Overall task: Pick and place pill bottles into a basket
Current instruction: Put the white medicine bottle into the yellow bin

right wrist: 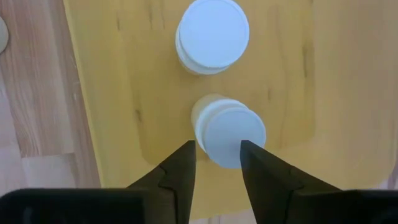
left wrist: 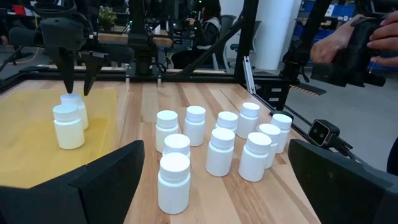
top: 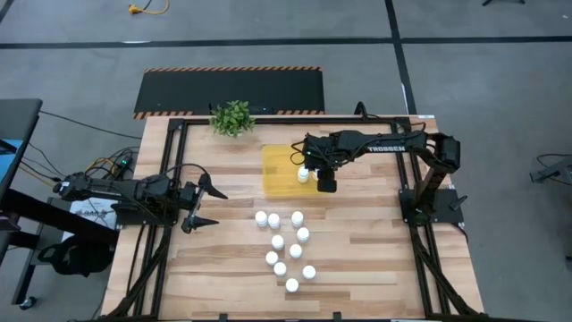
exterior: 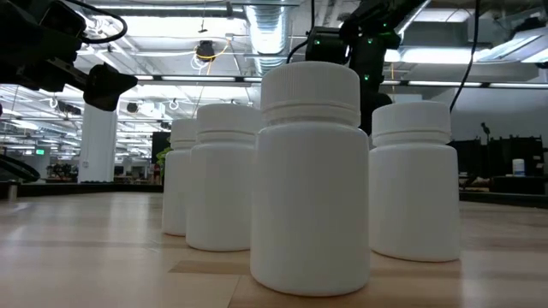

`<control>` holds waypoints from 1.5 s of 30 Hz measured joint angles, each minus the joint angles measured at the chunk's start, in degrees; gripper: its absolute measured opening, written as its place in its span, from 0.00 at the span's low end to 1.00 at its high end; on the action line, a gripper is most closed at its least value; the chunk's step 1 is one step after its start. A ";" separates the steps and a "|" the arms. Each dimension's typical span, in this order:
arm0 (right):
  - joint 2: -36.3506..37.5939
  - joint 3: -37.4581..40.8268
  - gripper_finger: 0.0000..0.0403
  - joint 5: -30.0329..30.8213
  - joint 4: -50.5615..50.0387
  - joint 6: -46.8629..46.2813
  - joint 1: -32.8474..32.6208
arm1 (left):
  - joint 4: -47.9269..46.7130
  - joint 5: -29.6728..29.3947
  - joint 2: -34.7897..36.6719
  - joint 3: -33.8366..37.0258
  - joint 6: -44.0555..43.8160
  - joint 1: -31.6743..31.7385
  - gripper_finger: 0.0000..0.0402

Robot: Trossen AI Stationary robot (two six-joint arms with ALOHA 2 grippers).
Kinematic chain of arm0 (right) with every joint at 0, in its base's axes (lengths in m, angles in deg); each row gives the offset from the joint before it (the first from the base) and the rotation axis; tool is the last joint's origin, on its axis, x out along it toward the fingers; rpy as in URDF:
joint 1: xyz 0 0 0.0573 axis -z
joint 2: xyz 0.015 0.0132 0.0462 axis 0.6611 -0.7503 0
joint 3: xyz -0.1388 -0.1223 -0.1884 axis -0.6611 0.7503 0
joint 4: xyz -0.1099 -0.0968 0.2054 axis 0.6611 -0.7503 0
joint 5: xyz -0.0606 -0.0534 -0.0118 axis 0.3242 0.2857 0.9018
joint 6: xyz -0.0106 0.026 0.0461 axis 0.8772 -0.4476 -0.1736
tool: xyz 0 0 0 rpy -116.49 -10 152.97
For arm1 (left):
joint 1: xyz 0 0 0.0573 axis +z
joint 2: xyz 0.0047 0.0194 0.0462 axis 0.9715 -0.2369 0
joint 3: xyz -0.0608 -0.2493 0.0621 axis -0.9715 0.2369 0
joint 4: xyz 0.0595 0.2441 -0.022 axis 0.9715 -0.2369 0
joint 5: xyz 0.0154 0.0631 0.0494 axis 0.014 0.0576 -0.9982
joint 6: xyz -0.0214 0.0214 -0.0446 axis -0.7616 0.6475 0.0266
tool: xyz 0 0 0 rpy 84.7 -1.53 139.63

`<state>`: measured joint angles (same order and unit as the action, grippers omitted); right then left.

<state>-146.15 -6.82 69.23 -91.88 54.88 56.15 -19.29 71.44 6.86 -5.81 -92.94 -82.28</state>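
Observation:
The yellow tray (top: 279,179) lies on the wooden table, far of centre. Two white pill bottles stand upright in it (right wrist: 213,32) (right wrist: 231,132). My right gripper (right wrist: 217,146) hangs over the tray, fingers pointing down and partly open. One finger stands on each side of the nearer bottle's cap, just above it and apart from it, as the left wrist view (left wrist: 77,92) shows. Several more bottles (top: 288,243) stand in a cluster on the table's near half. My left gripper (top: 204,204) waits open at the table's left, facing the cluster.
A small green potted plant (top: 232,117) stands at the table's far edge, left of the tray. Dark frame rails (top: 420,241) run along the table's sides. A person's hands hold a dark device beyond the table's right side (left wrist: 348,43).

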 joint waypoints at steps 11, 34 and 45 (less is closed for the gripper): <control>0.13 -3.39 0.30 0.14 -5.79 -0.62 -1.82 | 0.01 0.00 0.01 0.02 -0.38 0.00 0.96; 15.00 -8.13 0.30 -5.94 -17.35 -28.44 -25.25 | -0.01 0.00 0.00 0.00 0.02 0.01 0.96; 10.74 -7.75 0.48 -7.37 -16.58 -32.05 -37.51 | -0.01 0.00 0.02 0.00 -0.33 0.01 0.96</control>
<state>-135.41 -14.57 61.86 -108.46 22.83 18.64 -19.30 71.44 6.88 -5.81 -93.27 -82.27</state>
